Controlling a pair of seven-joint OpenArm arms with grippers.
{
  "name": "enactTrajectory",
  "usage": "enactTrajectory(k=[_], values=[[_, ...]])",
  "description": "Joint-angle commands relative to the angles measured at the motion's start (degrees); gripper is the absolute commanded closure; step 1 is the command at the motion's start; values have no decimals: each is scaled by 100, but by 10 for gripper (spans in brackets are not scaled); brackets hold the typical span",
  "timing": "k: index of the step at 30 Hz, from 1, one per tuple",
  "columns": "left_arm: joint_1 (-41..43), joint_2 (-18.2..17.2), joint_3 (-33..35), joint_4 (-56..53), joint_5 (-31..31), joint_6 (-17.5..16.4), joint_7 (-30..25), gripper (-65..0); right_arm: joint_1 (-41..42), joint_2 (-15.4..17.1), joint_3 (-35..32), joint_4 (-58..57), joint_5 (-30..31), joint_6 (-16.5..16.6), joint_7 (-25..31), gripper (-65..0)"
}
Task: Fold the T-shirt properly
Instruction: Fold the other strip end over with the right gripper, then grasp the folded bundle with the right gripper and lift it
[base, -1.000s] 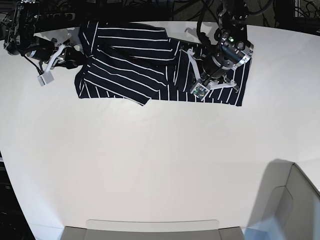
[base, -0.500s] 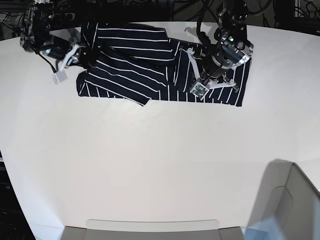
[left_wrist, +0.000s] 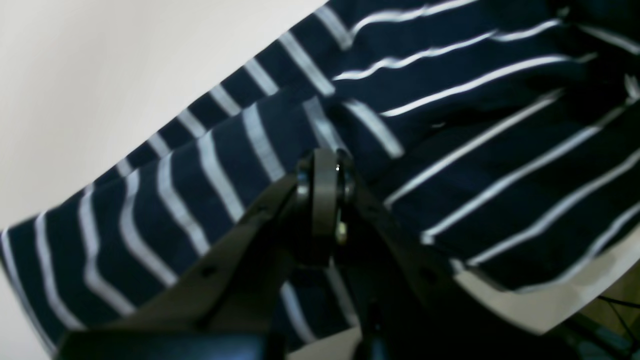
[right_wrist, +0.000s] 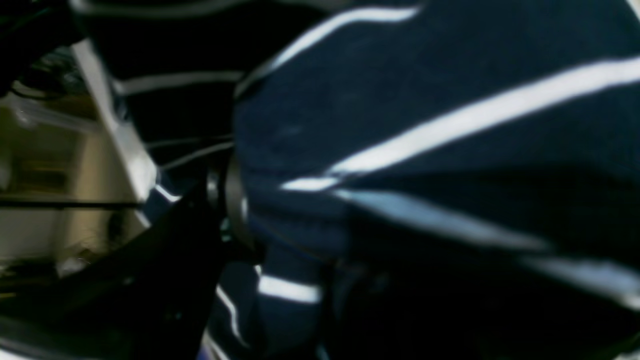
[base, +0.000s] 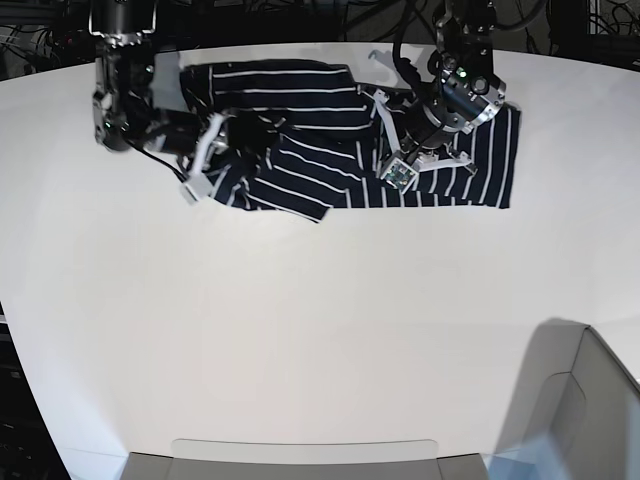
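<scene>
The T-shirt (base: 300, 105), dark navy with thin white stripes, lies bunched along the table's far edge. My right gripper (base: 232, 140), on the base view's left, is shut on the shirt's left part, which folds over it. In the right wrist view the cloth (right_wrist: 400, 100) drapes close over the gripper (right_wrist: 235, 210) and hides most of it. My left gripper (base: 410, 140), on the base view's right, rests on the shirt's right half. In the left wrist view its fingertips (left_wrist: 325, 200) are pressed together on the striped cloth (left_wrist: 500, 125).
The white table (base: 300, 320) spreads toward the front. A grey bin (base: 580, 400) stands at the front right and a grey tray edge (base: 300, 455) at the front. Dark cables hang behind the table's far edge (left_wrist: 550, 305).
My right gripper has moved right and taken the shirt's left side with it toward the middle, bunching it. The shirt's right edge has shifted right. My left gripper has moved slightly up.
</scene>
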Motion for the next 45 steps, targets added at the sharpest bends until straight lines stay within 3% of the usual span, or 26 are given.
enactTrajectory(k=[1,3,7,15,21,24,27,31,37,45], values=[[1,10,5,96,-48,10,-59,0,159,7,-25,71,-269,-42,-34,-254],[45,10,5,96,-48,10,-50,0,361,-99,-148,80,-647,-42,-34,-212],[106,-105,-3,96,-48,10,-50,0,712,-222,-228,53,-1113,-42,-25,-9],[106,-113,-469,96,-48,10,-50,0,1504,-81,-96,-404,-1992,-68,80,0],[106,-113,-900,96,-48,10,-41,0,2137,692,748,-1204,-2009,-824,555,0],[106,-113,-1076,96,-48,10,-15,0,2268,1106,810,-1142,-2150,-1132,713,0],[106,-113,-1181,96,-48,10,-6,0,2365,1158,739,-518,-2765,-1519,713,0],[115,-113,-1463,96,-48,10,-6,0,2348,816,-131,669,-4022,-1879,704,0],[124,-131,-1700,96,-48,10,3,0,2383,-108,-1335,1266,-5649,-2064,696,0],[291,-254,-1691,96,-48,10,3,0,2761,-978,-2610,396,-6669,-2126,775,0]])
